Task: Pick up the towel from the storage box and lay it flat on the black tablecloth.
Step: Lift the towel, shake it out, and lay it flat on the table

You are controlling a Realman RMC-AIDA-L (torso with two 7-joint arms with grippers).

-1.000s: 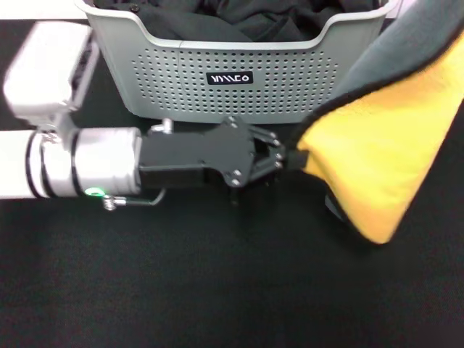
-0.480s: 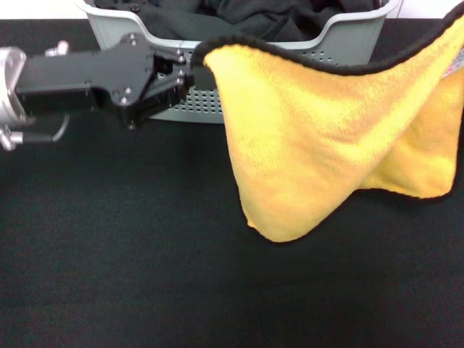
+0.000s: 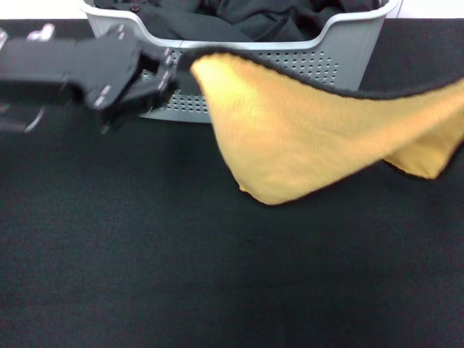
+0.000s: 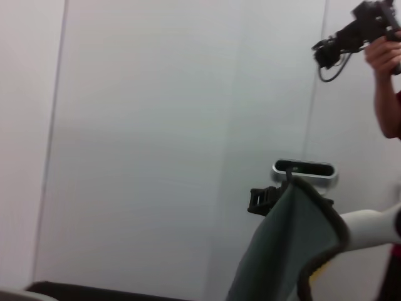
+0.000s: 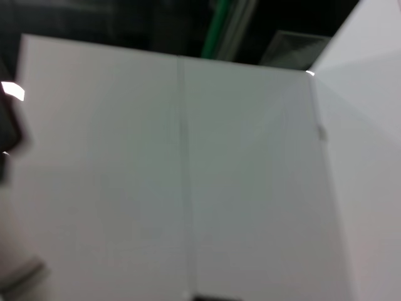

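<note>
- The left gripper [image 3: 176,71] hung above the black tablecloth [image 3: 145,275], just in front of the storage box [image 3: 341,54], its black body reaching in from the left edge of the head view.
- Its fingers were pinched tight on one black-bordered corner of the towel [image 3: 304,138].
- From that pinched corner the towel stretched away to the right, held up in the air, its top edge running in a long sag to the right edge of the head view.
- Its yellow face looked toward the camera, and its loose lower part drooped in a fold below and to the right of the left gripper, over the tablecloth; whether it touched the cloth could not be told.
- Behind the gripper and towel, the box held black garments [image 3: 217,14].
- In the left wrist view the towel's grey back [image 4: 282,251] hung up against a pale wall [image 4: 156,144].
- The right gripper did not show in the head view; only the towel's far end ran off toward that side.
</note>
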